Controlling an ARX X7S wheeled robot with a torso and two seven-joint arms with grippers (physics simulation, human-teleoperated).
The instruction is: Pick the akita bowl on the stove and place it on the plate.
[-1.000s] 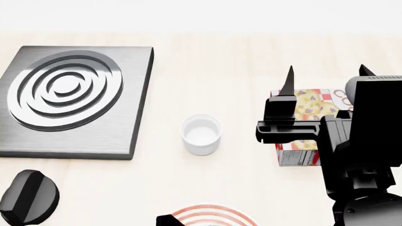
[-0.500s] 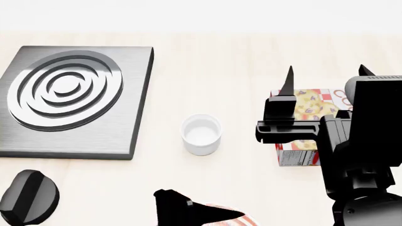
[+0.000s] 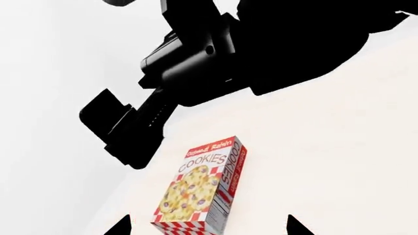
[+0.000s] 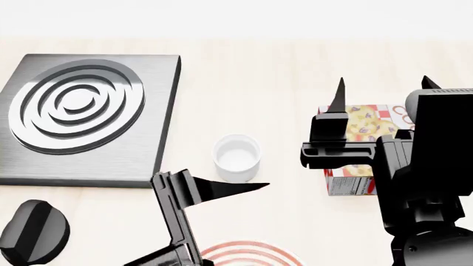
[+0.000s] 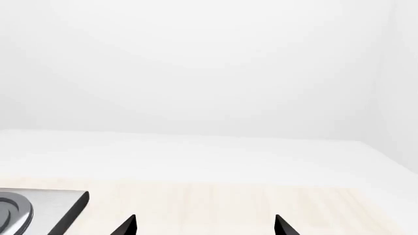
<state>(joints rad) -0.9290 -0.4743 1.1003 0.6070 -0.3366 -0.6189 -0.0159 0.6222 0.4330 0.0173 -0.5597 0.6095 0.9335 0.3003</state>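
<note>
Over the pale desk [image 4: 281,72], the left tool [image 4: 214,191] is rising open-jawed near the stove [image 4: 159,111], whose burner is sitting bare, bowl unseen.

Both tools [image 4: 221,188] [image 4: 380,91] open, empty

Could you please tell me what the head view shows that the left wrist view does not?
Only the head view shows the stove with nothing on its burner rings, the white cup, the black knob, part of the plate and the left gripper. Only the left wrist view shows the whole front of the cookie box, with its lettering. Both show that box, the right arm and the pale table.
</note>
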